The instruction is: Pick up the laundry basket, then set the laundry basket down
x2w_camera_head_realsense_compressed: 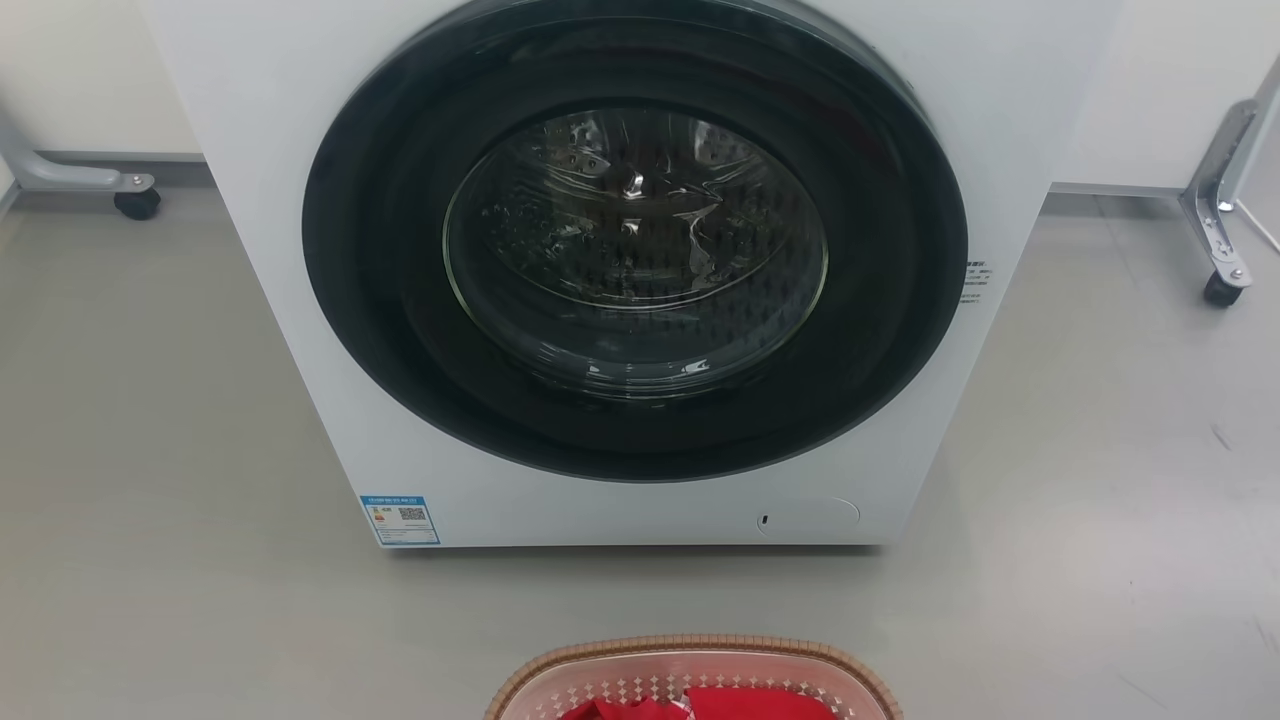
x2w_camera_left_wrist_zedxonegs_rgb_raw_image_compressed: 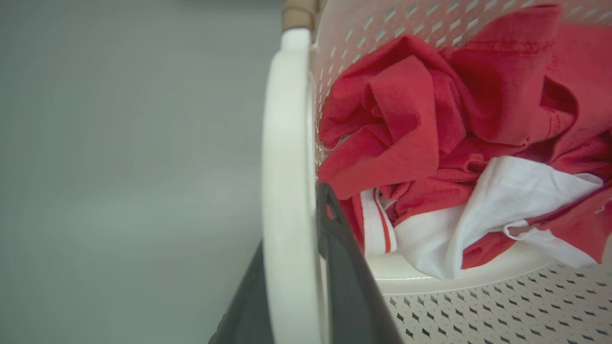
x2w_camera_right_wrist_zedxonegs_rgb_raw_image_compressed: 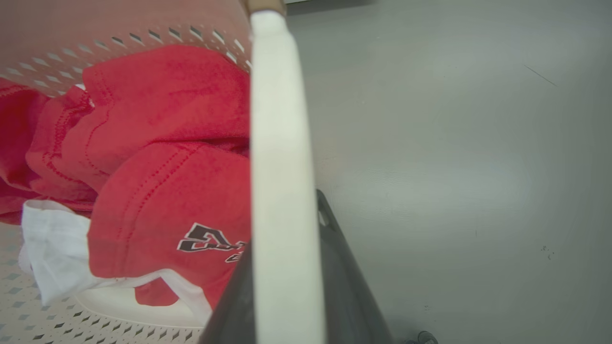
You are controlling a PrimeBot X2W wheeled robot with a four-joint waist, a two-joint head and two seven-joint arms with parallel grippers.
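The laundry basket [x2w_camera_head_realsense_compressed: 700,648] shows its brown woven rim at the bottom edge of the head view, holding red clothes [x2w_camera_head_realsense_compressed: 745,703]. In the left wrist view my left gripper [x2w_camera_left_wrist_zedxonegs_rgb_raw_image_compressed: 291,217] has a dark finger on either side of the basket's white loop handle [x2w_camera_left_wrist_zedxonegs_rgb_raw_image_compressed: 284,134], shut on it. Red and white garments [x2w_camera_left_wrist_zedxonegs_rgb_raw_image_compressed: 430,124] lie against the perforated wall [x2w_camera_left_wrist_zedxonegs_rgb_raw_image_compressed: 502,306]. Seen from the right wrist, my right gripper [x2w_camera_right_wrist_zedxonegs_rgb_raw_image_compressed: 284,222] clamps the other white handle [x2w_camera_right_wrist_zedxonegs_rgb_raw_image_compressed: 279,119] the same way, beside a red shirt [x2w_camera_right_wrist_zedxonegs_rgb_raw_image_compressed: 167,181] with a dark print. Whether the basket rests on the floor I cannot tell.
A white front-loading washing machine [x2w_camera_head_realsense_compressed: 300,200] with its round dark door [x2w_camera_head_realsense_compressed: 635,250] shut stands close behind the basket. Wheeled metal legs stand at the far left [x2w_camera_head_realsense_compressed: 137,203] and far right [x2w_camera_head_realsense_compressed: 1222,285]. Grey floor [x2w_camera_head_realsense_compressed: 150,500] spreads on both sides.
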